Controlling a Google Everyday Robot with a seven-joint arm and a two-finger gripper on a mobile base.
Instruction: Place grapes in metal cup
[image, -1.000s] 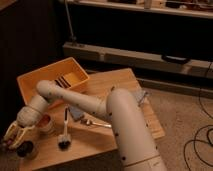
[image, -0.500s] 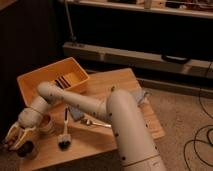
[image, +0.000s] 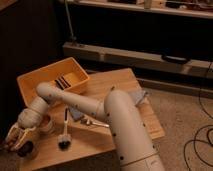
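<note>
While the gripper (image: 14, 138) hangs at the table's (image: 120, 82) front-left corner, opening to release the grapes (image: 8, 143), let them fall into the metal cup (image: 26, 148) just beside.

Dim lab: claw (image: 15, 136) over wooden table (image: 115, 85), dark shelving (image: 150, 30).

gripper (image: 15, 137) jaws blurred, grapes (image: 7, 144) indistinct beside them, arm base cropped

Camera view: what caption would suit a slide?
Robot gripper hovers near the metal cup at the table corner, beside a brush.
</note>
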